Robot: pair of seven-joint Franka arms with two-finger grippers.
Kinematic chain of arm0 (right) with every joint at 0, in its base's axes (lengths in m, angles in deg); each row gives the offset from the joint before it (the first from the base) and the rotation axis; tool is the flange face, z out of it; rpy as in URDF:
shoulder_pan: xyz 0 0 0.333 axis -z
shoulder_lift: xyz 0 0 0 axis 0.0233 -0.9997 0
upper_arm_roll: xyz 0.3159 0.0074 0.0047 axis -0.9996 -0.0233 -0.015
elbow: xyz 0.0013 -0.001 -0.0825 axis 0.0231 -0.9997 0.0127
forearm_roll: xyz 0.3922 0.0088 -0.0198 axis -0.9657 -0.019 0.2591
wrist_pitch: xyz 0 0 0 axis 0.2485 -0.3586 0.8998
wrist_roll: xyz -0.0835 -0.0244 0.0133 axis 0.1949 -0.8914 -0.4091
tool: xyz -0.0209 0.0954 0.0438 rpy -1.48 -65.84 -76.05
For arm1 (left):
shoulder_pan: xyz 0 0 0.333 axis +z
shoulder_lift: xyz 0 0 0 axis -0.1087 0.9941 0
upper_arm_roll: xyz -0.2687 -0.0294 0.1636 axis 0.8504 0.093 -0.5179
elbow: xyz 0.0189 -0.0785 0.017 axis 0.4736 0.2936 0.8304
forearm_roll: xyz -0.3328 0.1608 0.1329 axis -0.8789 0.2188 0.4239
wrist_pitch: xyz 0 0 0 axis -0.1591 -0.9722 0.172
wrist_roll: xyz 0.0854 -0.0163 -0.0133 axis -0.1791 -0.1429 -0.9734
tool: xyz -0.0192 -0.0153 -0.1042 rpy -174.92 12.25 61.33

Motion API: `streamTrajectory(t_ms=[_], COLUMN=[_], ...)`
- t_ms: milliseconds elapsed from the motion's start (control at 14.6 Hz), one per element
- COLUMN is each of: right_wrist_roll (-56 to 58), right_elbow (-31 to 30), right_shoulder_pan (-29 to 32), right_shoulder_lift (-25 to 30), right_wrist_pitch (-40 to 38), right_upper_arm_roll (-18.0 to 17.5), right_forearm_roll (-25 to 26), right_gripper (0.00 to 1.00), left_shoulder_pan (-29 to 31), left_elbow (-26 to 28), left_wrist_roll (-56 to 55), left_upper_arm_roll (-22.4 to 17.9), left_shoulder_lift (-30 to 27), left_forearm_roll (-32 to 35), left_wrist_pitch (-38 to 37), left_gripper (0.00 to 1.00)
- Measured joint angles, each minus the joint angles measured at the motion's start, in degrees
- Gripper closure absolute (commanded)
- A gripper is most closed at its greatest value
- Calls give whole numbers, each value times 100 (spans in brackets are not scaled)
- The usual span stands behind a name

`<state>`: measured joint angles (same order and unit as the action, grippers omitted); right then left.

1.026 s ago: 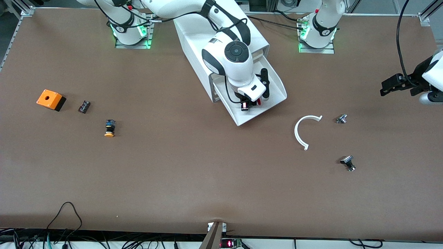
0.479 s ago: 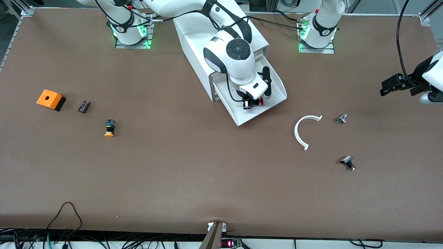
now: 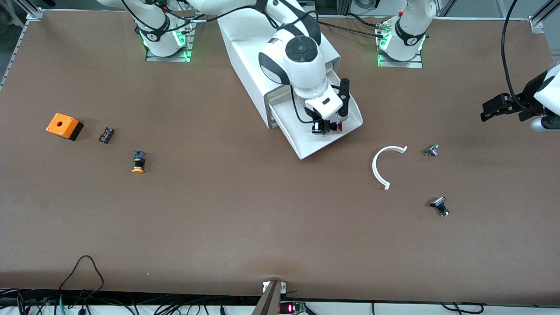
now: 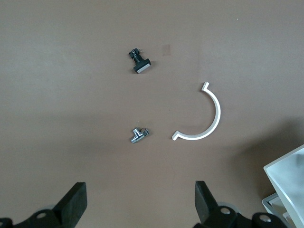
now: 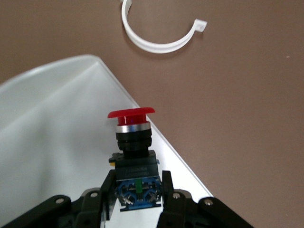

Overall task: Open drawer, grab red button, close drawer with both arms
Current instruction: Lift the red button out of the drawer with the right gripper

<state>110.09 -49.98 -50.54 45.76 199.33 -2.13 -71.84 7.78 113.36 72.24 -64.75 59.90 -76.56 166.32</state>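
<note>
Fingers (image 5: 167,187) of our right gripper (image 5: 137,187) are clamped on the blue-and-black body of the button (image 5: 133,142), whose red mushroom cap points away from the wrist. A label sits on its black body, but we cannot read the writing.

Going across the front view from the right arm's end of the worktop (image 3: 245,227), we see first an orange box with a hole (image 3: 64,126). Beside it lies a small black part (image 3: 106,134). Next comes a button with an orange-yellow cap (image 3: 138,162), nearer to the front camera than both.

At the middle stands the white cabinet (image 3: 249,61), set at an angle between the two arm bases. Its top drawer (image 3: 345,111) is pulled out toward the front camera. Our right arm reaches over the cabinet, and the right gripper holds the button in the air over the open drawer, close to its rim at the left arm's end.

Toward the left arm's end lies a white half-ring clip (image 3: 385,164), near the drawer but apart from it. A small metal fitting (image 3: 431,150) lies beside the clip. A black-headed part (image 3: 439,205) lies nearer to the front camera than the fitting.

Our left gripper (image 3: 503,107) waits over the worktop's edge at the left arm's end. Its fingers (image 4: 76,202) are spread wide with nothing between them, and its wrist view looks down on the clip and the two small parts.
</note>
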Motion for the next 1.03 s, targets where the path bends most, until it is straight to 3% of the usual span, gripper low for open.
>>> streamTrajectory(t_ms=[274,1026], right_wrist_roll=[-540,-807], right_elbow=[-46,-1453], right_shoulder_pan=[60,1236], right_shoulder_lift=[317,986], right_wrist_pitch=[-30,-63], right_upper_arm_roll=[104,572], right_forearm_roll=[-2,-50], right_gripper=[68,68], left_shoulder_pan=[0,-60], left_elbow=[-6,-93], left_wrist_roll=[0,4], left_upper_arm_roll=[0,97], left_shoulder_lift=[0,205], left_forearm_roll=[-2,-9], left_wrist_pitch=[-5,-87], left_gripper=[0,0])
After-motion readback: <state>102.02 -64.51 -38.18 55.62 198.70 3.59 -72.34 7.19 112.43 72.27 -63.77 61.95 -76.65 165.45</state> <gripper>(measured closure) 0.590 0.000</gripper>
